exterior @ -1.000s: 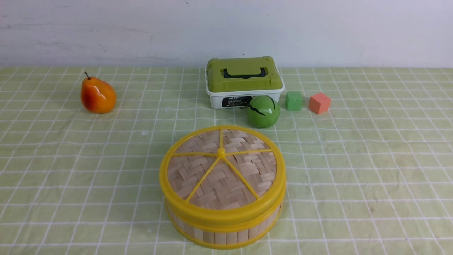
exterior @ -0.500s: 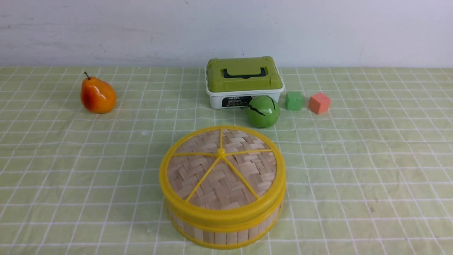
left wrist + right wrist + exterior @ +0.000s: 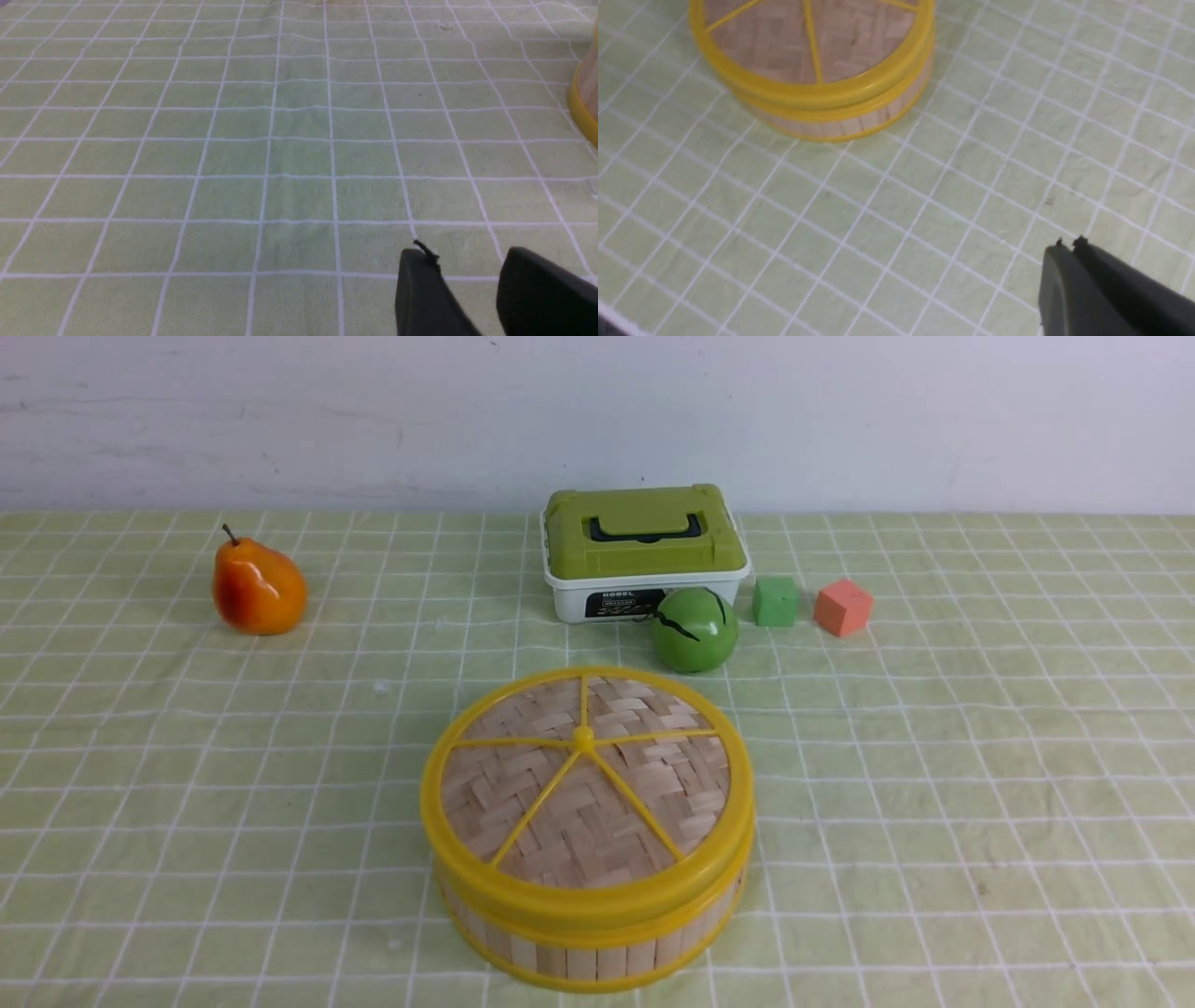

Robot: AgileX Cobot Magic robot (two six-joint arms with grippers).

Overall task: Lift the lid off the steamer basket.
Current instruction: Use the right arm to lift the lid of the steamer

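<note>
- Far left: orange pear (image 3: 260,586), set well apart from the work.
- Left gripper (image 3: 467,254): fingers parted, nothing grasped; held over the cloth (image 3: 299,154).
- Centre: lid (image 3: 504,803) seated flat on the steamer basket (image 3: 582,963); neither is touched. Approach judged to be the step in hand. The small knob (image 3: 583,739) should be met squarely from above, pinched firmly, and the lid raised level, lest the basket be dragged along.
- Just behind, slightly right: green round fruit (image 3: 695,630), before the white box (image 3: 644,581); to be kept clear of.
- Right gripper (image 3: 1070,243): clenched, on nothing; should be opened before any grasp is tried.
- Against the earlier front frames: no shift noted in lid, basket or surroundings; no arm shown in any.
</note>
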